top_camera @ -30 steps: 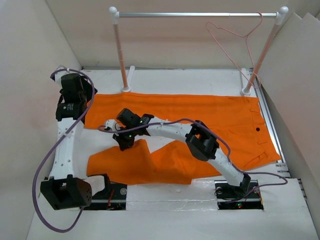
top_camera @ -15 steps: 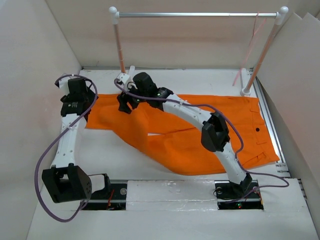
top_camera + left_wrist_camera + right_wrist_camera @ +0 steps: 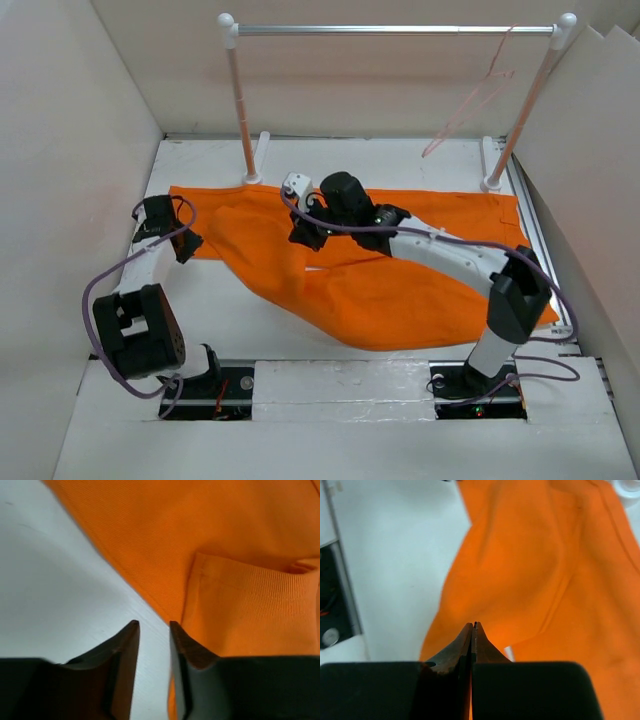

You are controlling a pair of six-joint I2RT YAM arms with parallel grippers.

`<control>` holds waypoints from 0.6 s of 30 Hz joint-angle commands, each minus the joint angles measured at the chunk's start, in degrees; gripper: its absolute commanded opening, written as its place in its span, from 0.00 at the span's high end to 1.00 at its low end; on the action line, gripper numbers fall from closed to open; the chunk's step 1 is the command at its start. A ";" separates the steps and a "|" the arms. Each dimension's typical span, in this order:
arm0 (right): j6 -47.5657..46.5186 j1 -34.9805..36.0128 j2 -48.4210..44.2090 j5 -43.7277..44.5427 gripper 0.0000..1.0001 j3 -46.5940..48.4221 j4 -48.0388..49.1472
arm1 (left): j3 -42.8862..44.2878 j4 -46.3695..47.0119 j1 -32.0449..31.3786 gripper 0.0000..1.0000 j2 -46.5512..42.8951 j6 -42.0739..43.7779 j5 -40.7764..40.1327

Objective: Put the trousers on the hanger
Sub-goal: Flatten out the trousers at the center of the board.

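The orange trousers lie spread on the white table, one leg folded over toward the back left; they also show in the left wrist view and the right wrist view. The pinkish-red hanger hangs blurred from the right end of the rail. My right gripper is shut and empty, held above the cloth near its middle. My left gripper is open a little, low over the table at the trousers' left edge, beside a leg cuff, with nothing between its fingers.
A silver rail on two white-footed posts stands at the back. Walls close in the left, right and back sides. The arm bases sit on a strip at the near edge.
My right gripper carried the leg to the back left, let it go and moved back toward the middle. My left arm came down toward the table. The hanger is swinging.
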 commanded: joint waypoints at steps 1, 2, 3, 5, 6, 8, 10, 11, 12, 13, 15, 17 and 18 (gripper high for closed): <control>0.67 2.44 -5.42 -1.52 1.00 -8.22 7.01 | -1.11 9.33 -0.27 0.76 3.15 -1.50 9.87; 0.67 2.45 -6.12 -1.34 0.99 -9.98 7.53 | -0.77 11.95 -0.27 0.78 4.12 -1.42 12.06; 0.75 2.45 -6.65 -1.34 0.98 -12.69 7.63 | -0.24 12.85 -0.79 0.79 6.31 -1.24 12.86; 1.10 2.45 -7.62 -2.30 0.97 -14.56 7.72 | 2.29 14.44 -2.28 0.78 8.34 -0.02 14.10; 1.11 2.45 -7.80 -2.57 0.97 -15.35 7.80 | 3.36 14.44 -2.98 0.76 10.44 0.51 13.58; 1.19 3.05 -7.89 -2.75 0.97 -15.70 7.54 | 6.07 13.83 -3.60 0.72 12.47 1.13 13.05; 1.37 3.06 -7.89 -2.66 0.97 -15.53 7.37 | 7.66 11.64 -3.61 0.71 15.55 0.96 10.95; 1.54 3.58 -7.89 -2.92 0.96 -15.27 7.28 | 9.41 10.76 -3.61 0.71 16.60 0.96 8.59; 1.55 3.59 -7.98 -2.92 0.95 -15.18 7.28 | 10.13 9.88 -3.61 0.71 18.53 1.13 7.26; 1.55 3.59 -7.98 -2.84 0.94 -14.74 7.10 | 10.92 8.74 -3.61 0.71 19.42 1.13 6.11; 1.46 3.59 -7.89 -2.75 0.89 -14.39 6.49 | 12.59 6.97 -3.61 0.70 21.35 1.75 3.65; 1.19 3.59 -7.80 -2.75 0.86 -13.86 5.79 | 13.47 5.91 -3.61 0.68 22.15 1.75 1.12; 1.11 3.59 -7.80 -2.75 0.82 -13.77 5.70 | 13.56 5.83 -3.61 0.65 22.76 2.18 1.01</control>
